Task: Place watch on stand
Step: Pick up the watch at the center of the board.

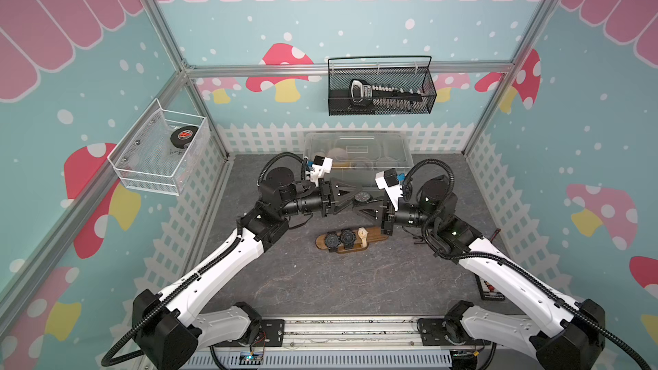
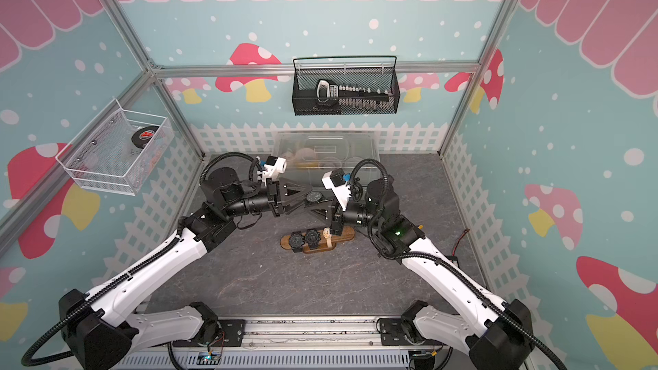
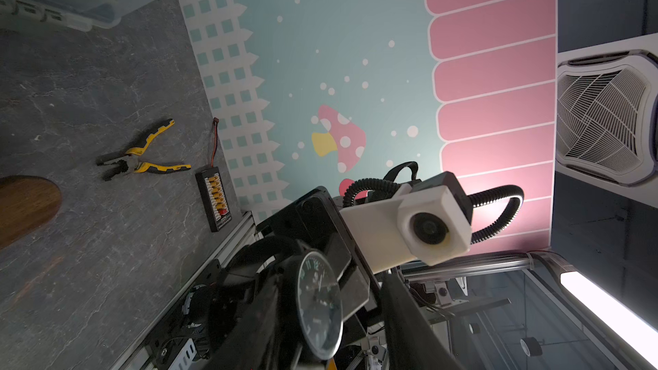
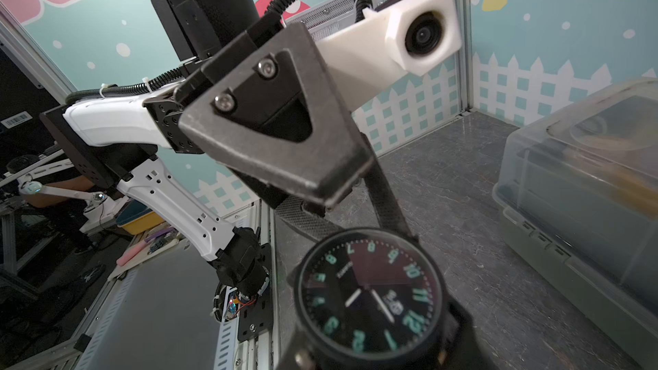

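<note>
A black watch (image 1: pixel 363 196) (image 2: pixel 314 196) with green numerals hangs in mid-air above the table, between both arms. My right gripper (image 1: pixel 372 202) (image 2: pixel 324 204) is shut on it from the right; in the right wrist view the dial (image 4: pixel 370 300) hides the jaws. My left gripper (image 1: pixel 351 198) (image 2: pixel 303 198) meets it from the left. Its fingers (image 4: pixel 277 129) stand part-way apart, not yet closed on the woven strap (image 4: pixel 302 218), with the case (image 3: pixel 320 304) between them. The wooden stand (image 1: pixel 377 233) (image 2: pixel 343 233) (image 3: pixel 25 208) lies just in front, below the grippers. It carries two black watches (image 1: pixel 333 240) and a cream one (image 1: pixel 363 234); its right end is bare.
A clear lidded box (image 1: pixel 356 147) stands at the back of the table. A black mesh basket (image 1: pixel 381 101) hangs on the back wall, a white one (image 1: pixel 160 158) on the left wall. Yellow pliers (image 3: pixel 142 158) and a connector board (image 3: pixel 213 201) lie at the right.
</note>
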`<state>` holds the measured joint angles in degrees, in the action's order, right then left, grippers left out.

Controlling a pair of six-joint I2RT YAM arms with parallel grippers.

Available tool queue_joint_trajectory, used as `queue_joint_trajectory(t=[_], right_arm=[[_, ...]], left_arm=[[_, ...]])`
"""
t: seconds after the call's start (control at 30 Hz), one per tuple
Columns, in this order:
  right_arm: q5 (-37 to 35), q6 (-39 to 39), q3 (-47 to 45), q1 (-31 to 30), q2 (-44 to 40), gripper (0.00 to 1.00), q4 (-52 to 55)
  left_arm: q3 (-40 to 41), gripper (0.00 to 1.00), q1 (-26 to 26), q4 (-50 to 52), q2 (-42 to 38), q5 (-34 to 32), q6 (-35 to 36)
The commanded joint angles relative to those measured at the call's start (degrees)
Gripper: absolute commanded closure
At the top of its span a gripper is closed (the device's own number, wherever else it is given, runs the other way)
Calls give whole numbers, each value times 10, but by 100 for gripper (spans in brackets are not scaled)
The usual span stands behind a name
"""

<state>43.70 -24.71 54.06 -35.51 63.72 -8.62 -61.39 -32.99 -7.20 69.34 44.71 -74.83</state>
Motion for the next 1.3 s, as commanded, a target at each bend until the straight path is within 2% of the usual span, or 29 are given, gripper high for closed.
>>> queue_joint_trajectory(t=[0.0, 0.27, 0.53, 0.73, 0.8, 0.87, 1.13, 1.27], right_arm=[[32, -6, -2, 1, 7, 100, -37], [73, -30, -8, 0, 0, 100, -60], [165, -89, 30, 6, 58, 100, -91], [168, -99, 23, 11, 72, 100, -106], [166, -102, 19, 14, 70, 100, -109], [164, -103, 14, 18, 66, 100, -111], [171, -126, 10, 30, 70, 99, -133], [177, -139, 8, 29, 72, 81, -140]], left_arm=[[-7, 55, 5, -20, 0, 17, -11], [-16, 55, 12, 16, -5, 17, 10], [-17, 55, 12, 53, -20, 12, 41], [-29, 55, 14, 88, -32, 6, 67], [-33, 97, 17, 96, -35, 6, 72], [-33, 100, 21, 100, -38, 5, 75], [-28, 100, 28, 101, -40, -1, 80], [-28, 100, 30, 102, -40, -8, 86]])
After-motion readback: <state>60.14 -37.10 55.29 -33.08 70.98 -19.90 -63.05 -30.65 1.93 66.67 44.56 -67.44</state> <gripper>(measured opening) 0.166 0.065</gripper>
